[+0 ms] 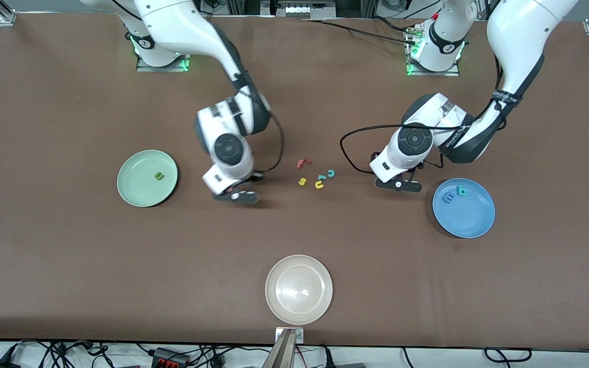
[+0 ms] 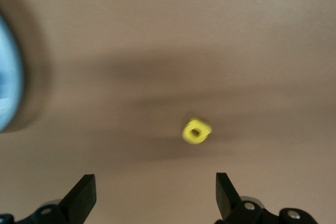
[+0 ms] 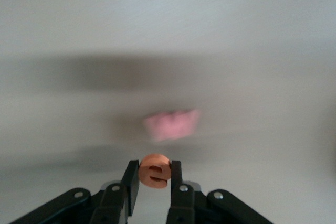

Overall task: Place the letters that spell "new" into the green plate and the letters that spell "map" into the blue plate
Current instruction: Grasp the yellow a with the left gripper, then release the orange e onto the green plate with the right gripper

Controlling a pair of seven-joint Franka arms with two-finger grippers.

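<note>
Front view: right end effector [image 1: 237,196] hangs over bare brown bench [image 1: 69,266] between the round pale mint-green plate [image 1: 136,191], which holds the dark green foam n [image 1: 159,176], and the loose letter cluster. Plate lies toward the right arm's end; open bench between. Round bright blue plate [image 1: 471,222] holds the blue foam m [image 1: 448,197] and teal foam b [image 1: 461,191].

Left wrist view: left end effector [image 2: 156,195] gapes wide, empty, the yellow foam p [image 2: 197,131] lying on the bench just ahead of it.

Right wrist view: right end effector clamps the orange foam e [image 3: 154,170]; pinkish-red foam w [image 3: 172,124] lies blurred on the bench below.
</note>
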